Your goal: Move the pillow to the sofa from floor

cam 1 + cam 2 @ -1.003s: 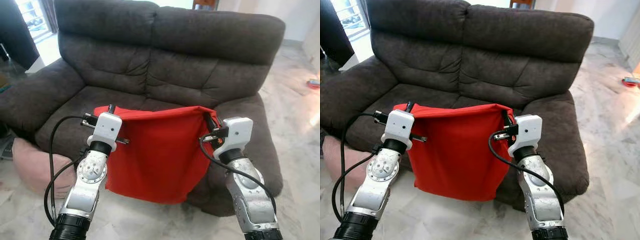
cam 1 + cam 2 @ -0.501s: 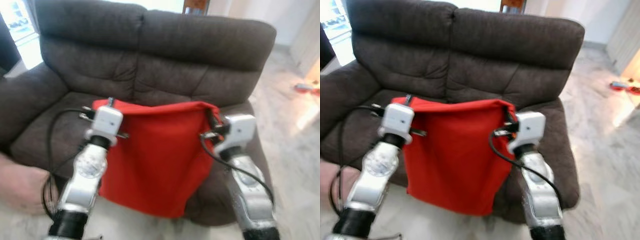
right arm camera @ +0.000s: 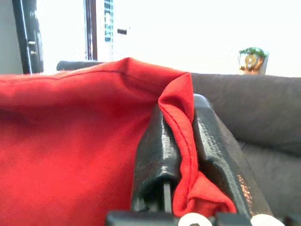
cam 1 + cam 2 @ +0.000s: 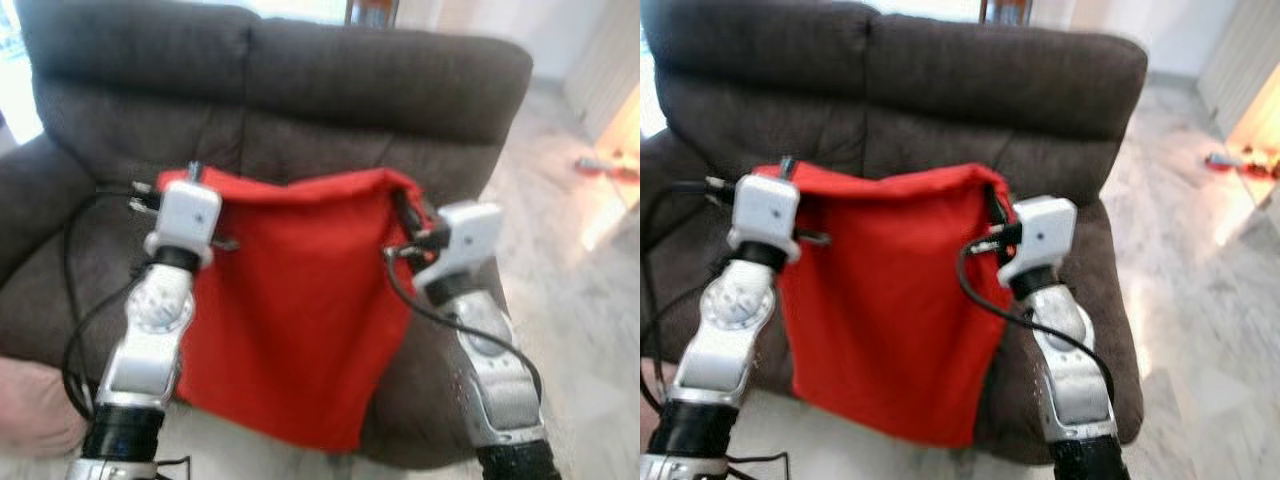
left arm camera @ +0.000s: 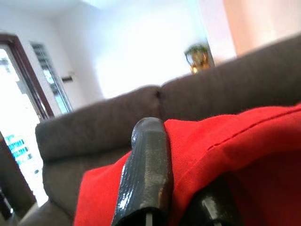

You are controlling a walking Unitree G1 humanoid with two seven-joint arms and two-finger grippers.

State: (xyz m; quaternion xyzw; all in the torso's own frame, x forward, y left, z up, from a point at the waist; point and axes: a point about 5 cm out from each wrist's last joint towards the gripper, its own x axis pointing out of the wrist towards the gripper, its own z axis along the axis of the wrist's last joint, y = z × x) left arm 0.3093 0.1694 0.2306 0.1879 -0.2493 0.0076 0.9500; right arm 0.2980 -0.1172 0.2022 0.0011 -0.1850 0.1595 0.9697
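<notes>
A red pillow (image 4: 290, 300) hangs flat between my two arms in front of the dark brown sofa (image 4: 300, 90), its lower edge below the seat front. My left gripper (image 4: 190, 175) is shut on the pillow's upper left corner, and in the left wrist view the red cloth (image 5: 225, 141) is pinched between the black fingers (image 5: 148, 169). My right gripper (image 4: 400, 205) is shut on the upper right corner; the right wrist view shows the red hem (image 3: 183, 141) clamped between its fingers (image 3: 157, 155).
A pink cushion (image 4: 30, 410) lies on the marble floor (image 4: 590, 330) at the lower left by the sofa's arm. Small coloured objects (image 4: 605, 165) lie on the floor at the far right. A bright window (image 3: 99, 33) stands behind the sofa.
The camera has come closer to the sofa and swung right. Both grippers keep hold of the red pillow, which now sits higher against the seat.
</notes>
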